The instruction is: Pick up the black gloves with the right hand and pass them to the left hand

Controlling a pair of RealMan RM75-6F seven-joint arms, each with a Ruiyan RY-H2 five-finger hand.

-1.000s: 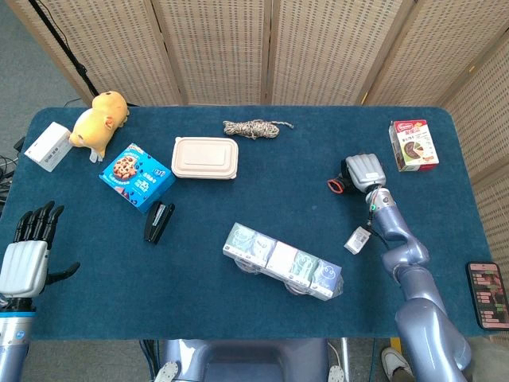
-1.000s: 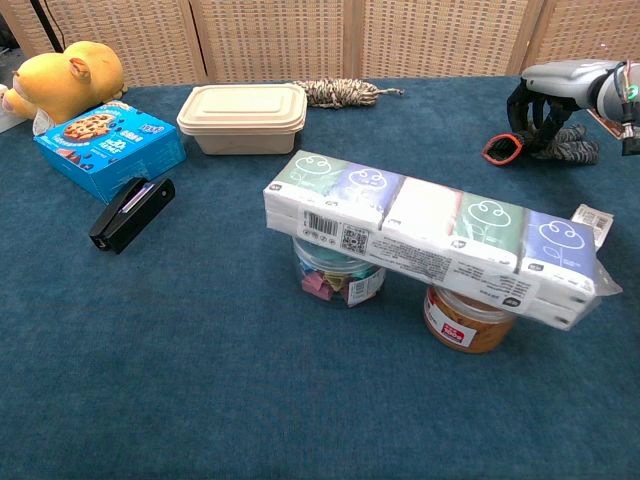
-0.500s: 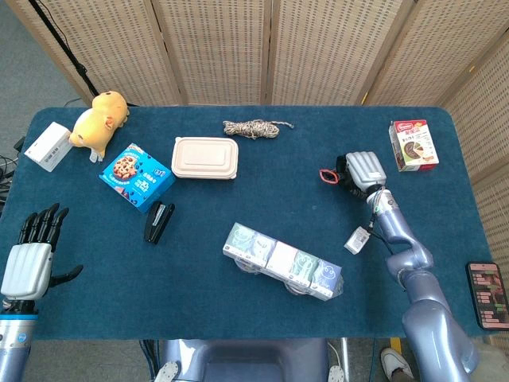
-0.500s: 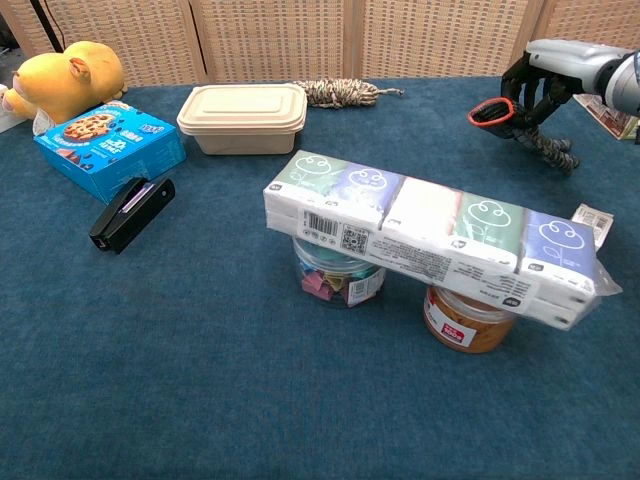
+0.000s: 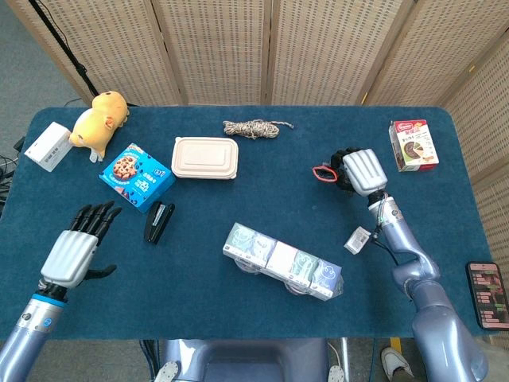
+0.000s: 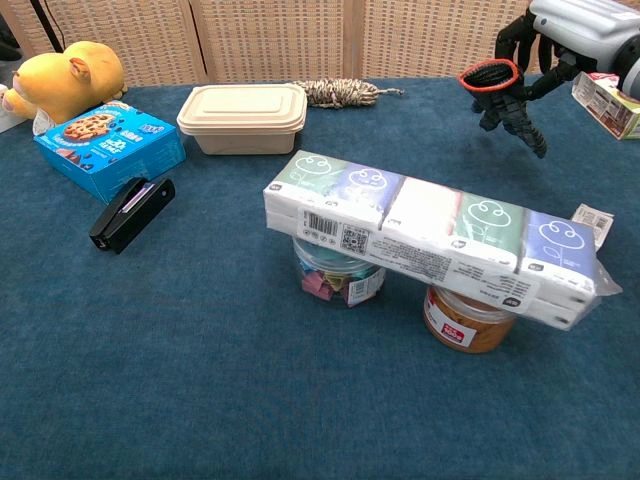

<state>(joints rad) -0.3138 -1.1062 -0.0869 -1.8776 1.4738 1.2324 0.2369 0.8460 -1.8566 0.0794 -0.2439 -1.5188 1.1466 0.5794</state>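
Note:
The black gloves (image 6: 505, 92) with a red cuff hang above the table at the right, gripped by my right hand (image 6: 578, 22). In the head view the gloves (image 5: 330, 174) show just left of the right hand (image 5: 363, 170), the red cuff pointing left. My left hand (image 5: 75, 248) hovers over the table's near left corner, fingers spread and holding nothing. It does not show in the chest view.
A long tissue pack (image 6: 430, 235) rests on two jars (image 6: 468, 320) at centre. A black stapler (image 5: 159, 222), blue cookie box (image 5: 136, 176), beige lunch box (image 5: 205, 157), rope (image 5: 254, 127), yellow plush (image 5: 99, 119) and a snack box (image 5: 413, 145) lie around.
My right hand has lifted the gloves off the table and carried them up and leftward. My left hand has moved inward over the table from the left edge.

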